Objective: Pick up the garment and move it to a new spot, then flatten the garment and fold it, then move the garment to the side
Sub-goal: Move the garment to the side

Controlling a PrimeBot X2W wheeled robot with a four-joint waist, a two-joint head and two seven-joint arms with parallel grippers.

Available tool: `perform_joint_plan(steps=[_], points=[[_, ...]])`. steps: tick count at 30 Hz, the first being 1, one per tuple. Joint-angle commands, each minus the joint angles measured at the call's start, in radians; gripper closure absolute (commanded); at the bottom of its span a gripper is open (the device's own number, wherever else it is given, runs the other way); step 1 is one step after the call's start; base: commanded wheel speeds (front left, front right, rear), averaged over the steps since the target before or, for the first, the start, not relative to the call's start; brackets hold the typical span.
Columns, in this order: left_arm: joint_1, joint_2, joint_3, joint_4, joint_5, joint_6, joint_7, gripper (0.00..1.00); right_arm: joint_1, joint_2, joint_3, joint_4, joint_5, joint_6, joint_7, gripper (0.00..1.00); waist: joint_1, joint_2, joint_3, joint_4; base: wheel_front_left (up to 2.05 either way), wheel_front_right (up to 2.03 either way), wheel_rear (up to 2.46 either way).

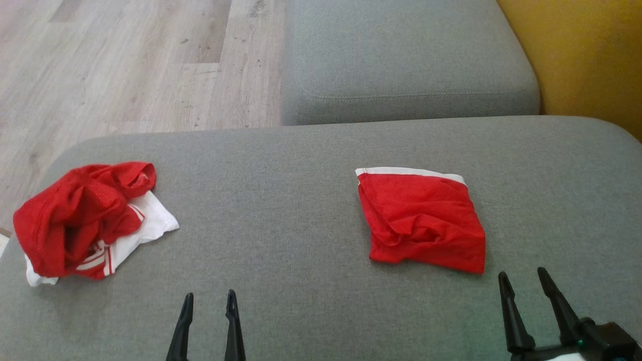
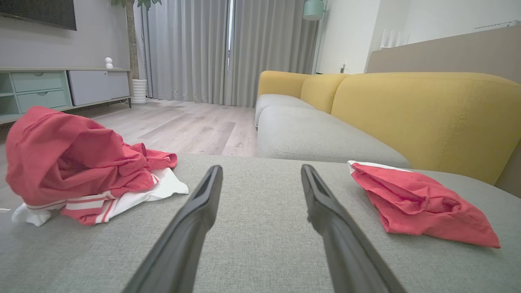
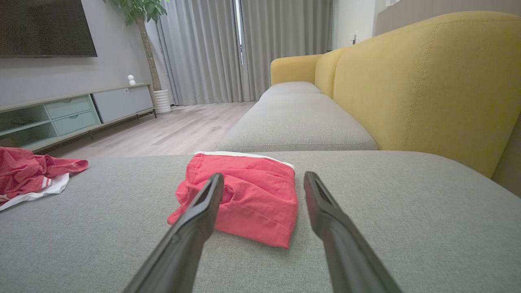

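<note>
Two garments lay on the grey sofa seat (image 1: 301, 165). At the far left sat the crumpled red-and-white garment (image 1: 85, 218), near the seat's edge. My left end effector (image 1: 210, 294) was over bare cushion, fingers apart, holding nothing. Right of centre lay the folded red garment (image 1: 424, 223). My right end effector (image 1: 521, 272) stood near its closest corner, fingers apart, empty

Left end effector (image 2: 260, 169) spread, crumpled garment (image 2: 73, 162) left, folded garment (image 2: 419, 203) right
</note>
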Motion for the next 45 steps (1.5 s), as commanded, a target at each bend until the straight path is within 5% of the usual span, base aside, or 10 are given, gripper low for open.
perform_joint_plan(steps=[1, 27, 34, 45], points=[[-0.035, -0.005, 0.025, -0.029, 0.011, 0.001, -0.005, 0.00, -0.030, -0.019, 0.017, -0.033, -0.007, 0.007, -0.014, 0.00, 0.0000, 0.0000, 0.002, 0.001, 0.00, 0.00, 0.00], [-0.101, -0.005, -0.026, -0.046, 0.024, 0.012, -0.005, 0.00, -0.154, -0.068, -0.001, -0.028, 0.020, 0.007, -0.014, 0.00, 0.0000, 0.0000, 0.169, 0.017, 0.00, 0.00, 0.00], [-0.173, -0.005, -0.065, -0.054, 0.022, 0.029, -0.005, 0.00, -0.292, -0.147, 0.016, 0.109, 0.139, 0.007, 0.001, 0.00, 0.0000, 0.0000, 0.275, 0.036, 0.00, 0.00, 0.00], [-0.250, -0.005, -0.111, -0.041, 0.022, 0.047, -0.005, 0.00, -0.524, -0.268, 0.136, 0.341, 0.458, 0.007, 0.307, 0.00, 0.0000, 0.0000, 0.342, 0.055, 0.00, 0.00, 0.00]])
